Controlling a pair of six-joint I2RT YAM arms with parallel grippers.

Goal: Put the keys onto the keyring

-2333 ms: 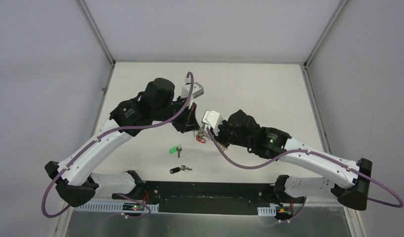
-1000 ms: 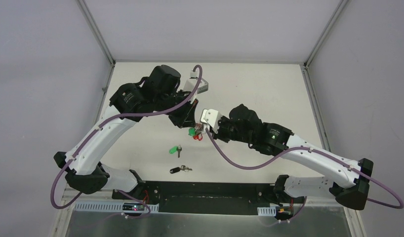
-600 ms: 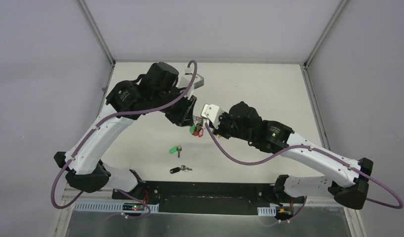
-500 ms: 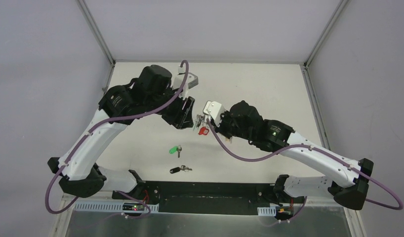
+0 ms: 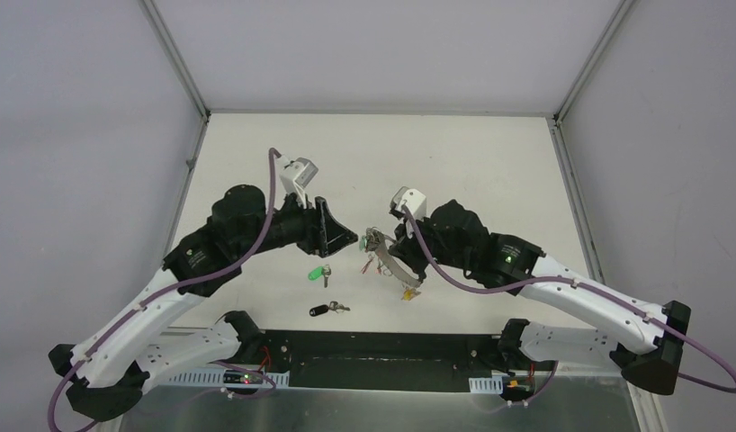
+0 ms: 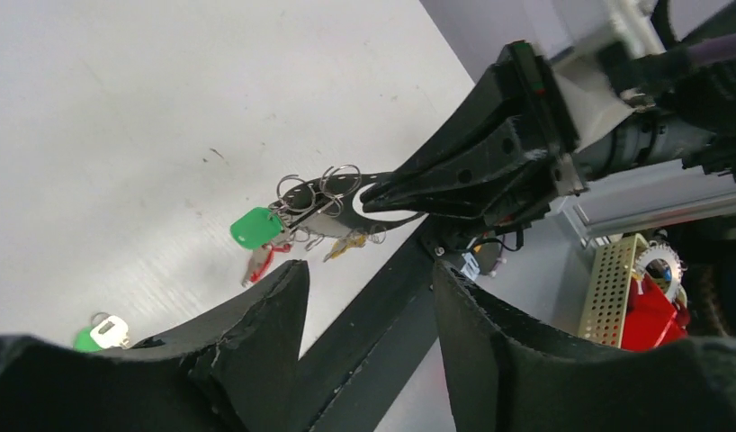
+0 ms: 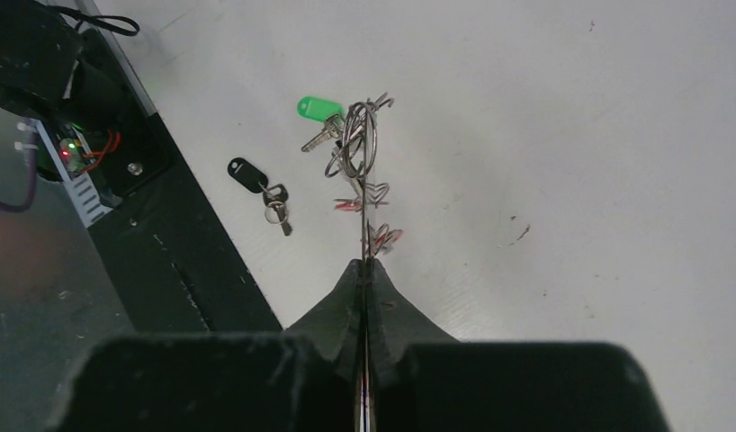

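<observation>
Left gripper (image 6: 369, 268): your jaws stand parted and hold nothing. The tips point at the keyring, near it but apart.
Right gripper (image 7: 364, 266): you have it pinched closed on the large thin grey metal keyring (image 7: 363, 180), held out over the white table (image 5: 472, 162), beyond the black base plate (image 5: 382, 346).
Ring load: small capped keys (image 6: 254, 227) in green, red and yellow hang from it.
Green-capped silver key (image 5: 318, 271): loose on the table, beyond the base plate.
Black-capped silver key (image 5: 321, 310): loose, just beyond that plate, nearer it than the green one.
</observation>
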